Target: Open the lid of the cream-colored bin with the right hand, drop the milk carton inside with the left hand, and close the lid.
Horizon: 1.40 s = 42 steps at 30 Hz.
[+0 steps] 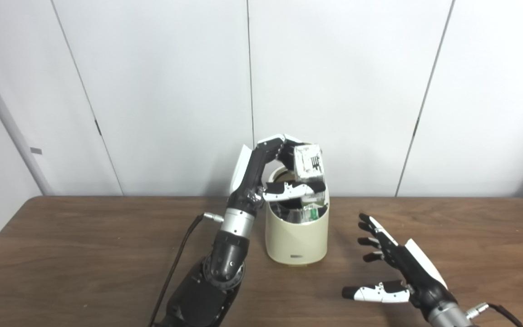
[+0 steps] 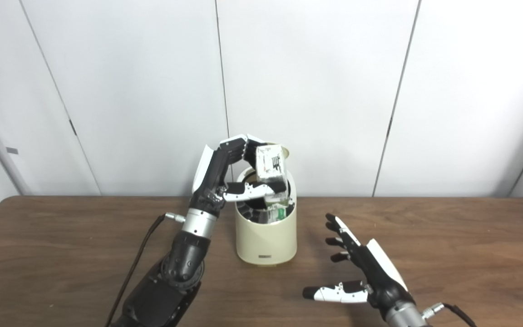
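The left hand (image 1: 275, 168) is raised over the cream-colored bin (image 1: 295, 236), its fingers (image 1: 284, 141) and thumb grasping the milk carton (image 1: 309, 164), which hangs tilted just above the bin's open mouth. The lid (image 2: 284, 152) stands tipped up behind the carton. The right hand (image 2: 366, 272) rests low over the bench (image 2: 447, 240), to the right of the bin and apart from it, fingers spread and released, holding nothing. Bare wood lies on both sides of the bin, out to the bench edges.
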### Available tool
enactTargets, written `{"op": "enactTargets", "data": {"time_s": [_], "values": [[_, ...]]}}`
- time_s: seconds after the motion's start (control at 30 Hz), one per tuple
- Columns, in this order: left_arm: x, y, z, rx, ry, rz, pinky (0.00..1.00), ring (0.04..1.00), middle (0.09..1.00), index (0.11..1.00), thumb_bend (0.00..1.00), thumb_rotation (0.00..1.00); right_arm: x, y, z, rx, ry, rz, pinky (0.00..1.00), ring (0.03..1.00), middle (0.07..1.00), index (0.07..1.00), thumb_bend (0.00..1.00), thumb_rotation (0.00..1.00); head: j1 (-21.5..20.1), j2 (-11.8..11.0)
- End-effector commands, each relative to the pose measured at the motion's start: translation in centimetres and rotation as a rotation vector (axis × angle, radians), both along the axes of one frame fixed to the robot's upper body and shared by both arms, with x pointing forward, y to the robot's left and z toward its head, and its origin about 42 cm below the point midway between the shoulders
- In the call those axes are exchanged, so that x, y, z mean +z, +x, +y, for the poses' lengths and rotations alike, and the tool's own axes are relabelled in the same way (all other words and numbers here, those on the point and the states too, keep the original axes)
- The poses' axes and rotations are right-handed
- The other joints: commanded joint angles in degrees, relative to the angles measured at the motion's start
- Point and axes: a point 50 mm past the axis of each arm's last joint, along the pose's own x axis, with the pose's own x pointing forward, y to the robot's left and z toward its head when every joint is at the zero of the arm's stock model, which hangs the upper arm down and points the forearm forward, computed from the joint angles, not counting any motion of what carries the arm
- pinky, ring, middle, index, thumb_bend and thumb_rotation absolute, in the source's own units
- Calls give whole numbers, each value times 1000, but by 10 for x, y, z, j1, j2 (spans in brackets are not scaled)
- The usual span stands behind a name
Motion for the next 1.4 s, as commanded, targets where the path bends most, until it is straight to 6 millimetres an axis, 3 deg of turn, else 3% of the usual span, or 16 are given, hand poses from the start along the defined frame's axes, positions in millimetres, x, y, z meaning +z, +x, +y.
{"op": "enactTargets", "data": {"time_s": [0.0,0.7,1.17,1.2,1.27,1.3,1.37], "values": [[42,8,-5,-4,-46,-125,445,452,495,484,504,0,16,1,0,12,7,-90,716,870,949,972,775,292,1,0],[33,18,1,145,71,-257,469,456,484,494,504,0,14,-2,-1,12,4,-84,718,860,940,967,780,314,0,4],[22,19,6,114,154,-238,499,462,498,490,505,0,17,-4,-2,10,9,-73,739,867,944,968,781,295,3,11],[20,19,6,116,172,-243,510,518,504,482,514,0,18,-4,-2,12,11,-74,741,868,944,968,780,293,4,12],[18,20,8,122,194,-251,532,604,618,492,521,50,18,-4,-3,14,14,-76,710,861,945,968,779,288,4,12],[18,20,8,125,197,-254,550,639,656,579,698,85,17,-4,-3,13,13,-76,710,860,945,968,781,287,5,13],[17,20,9,129,201,-257,590,693,713,673,852,137,17,-3,-3,14,13,-75,709,855,945,968,786,295,6,13]]}}
